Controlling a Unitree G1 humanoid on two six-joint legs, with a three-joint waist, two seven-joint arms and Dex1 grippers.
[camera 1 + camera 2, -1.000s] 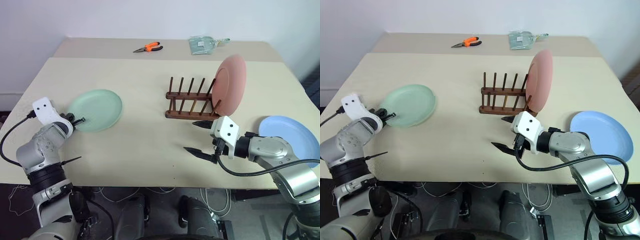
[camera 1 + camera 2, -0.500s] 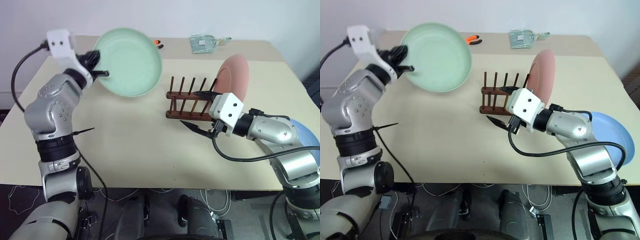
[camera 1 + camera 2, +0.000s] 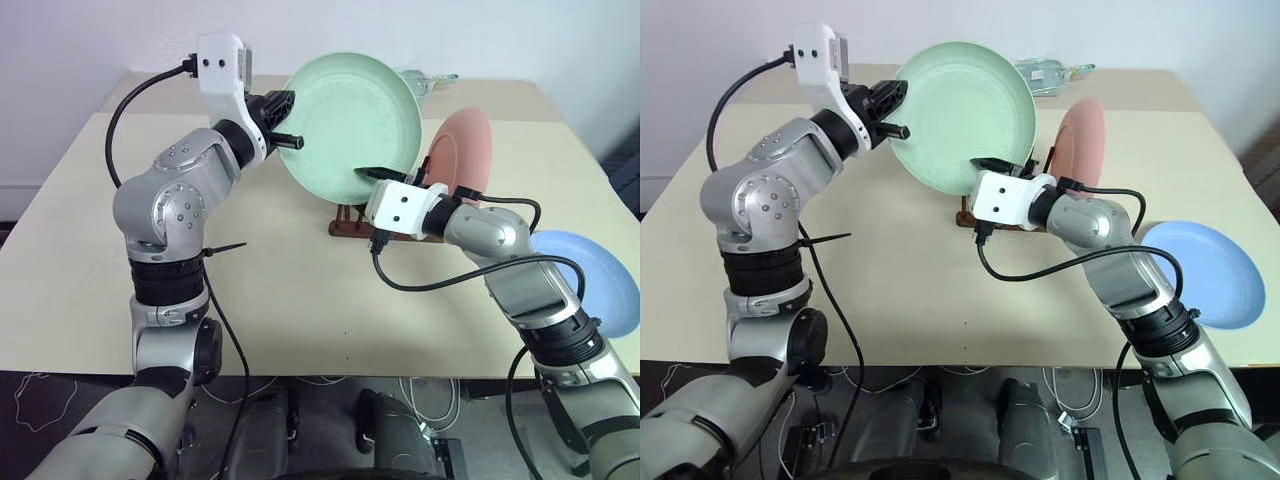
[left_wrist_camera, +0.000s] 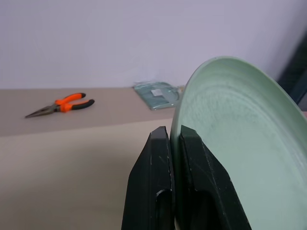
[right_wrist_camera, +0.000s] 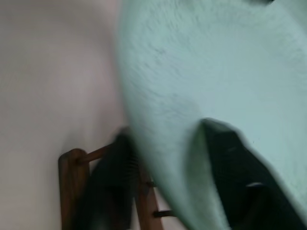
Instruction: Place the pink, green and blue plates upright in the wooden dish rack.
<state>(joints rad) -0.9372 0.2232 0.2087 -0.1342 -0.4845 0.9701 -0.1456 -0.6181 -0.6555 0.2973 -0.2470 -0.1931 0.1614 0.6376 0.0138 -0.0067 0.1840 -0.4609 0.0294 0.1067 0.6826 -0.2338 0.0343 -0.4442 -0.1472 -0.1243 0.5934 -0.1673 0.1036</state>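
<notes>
Clearly the risk lies in the handover: the left pincer [image 4: 175,158] pinches the green plate's [image 3: 355,120] rim, holding it upright in the air above the wooden dish rack [image 3: 345,225], while the right pincer [image 5: 165,177] straddles its lower edge, one finger on each face, how firmly cannot be told. A loose grip could let it fall onto the pegs or knock the pink plate [image 3: 465,160] racked beside it.

green plate [image 3: 350,125]: now off table, up over rack [image 3: 345,225]
left gripper [image 4: 175,143]: up, rightward
right gripper [image 5: 168,163]: closing across plate's lower rim
</notes>
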